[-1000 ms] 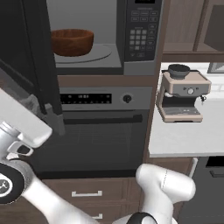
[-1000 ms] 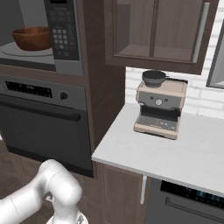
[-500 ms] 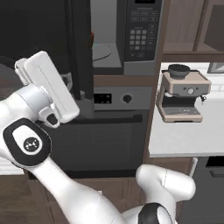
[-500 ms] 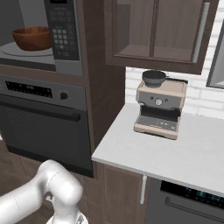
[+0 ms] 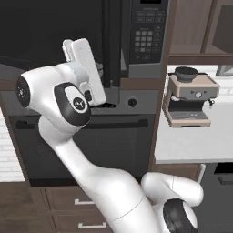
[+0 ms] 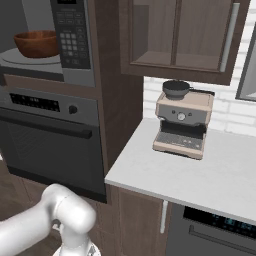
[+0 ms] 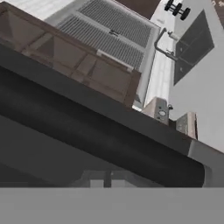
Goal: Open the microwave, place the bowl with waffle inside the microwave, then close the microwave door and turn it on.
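Bowl with waffle [image 6: 37,44] — upper left, on the turntable inside the microwave [image 6: 47,40]. Microwave door [image 5: 111,43] — part-closed; push steadily, square to the panel. Gripper grasp: cannot tell.

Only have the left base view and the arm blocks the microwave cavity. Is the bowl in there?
Observer: Yes. The right base view shows the bowl sitting on the turntable inside the microwave.
Operator: Door shut over it?
Observer: No. From the right the cavity is uncovered, and the bowl shows directly, not through glass.
Operator: Jaws open or shut?
Observer: Cannot tell. The hand view has a dark panel edge, likely the microwave door, close across it, and the jaws are not clear there.
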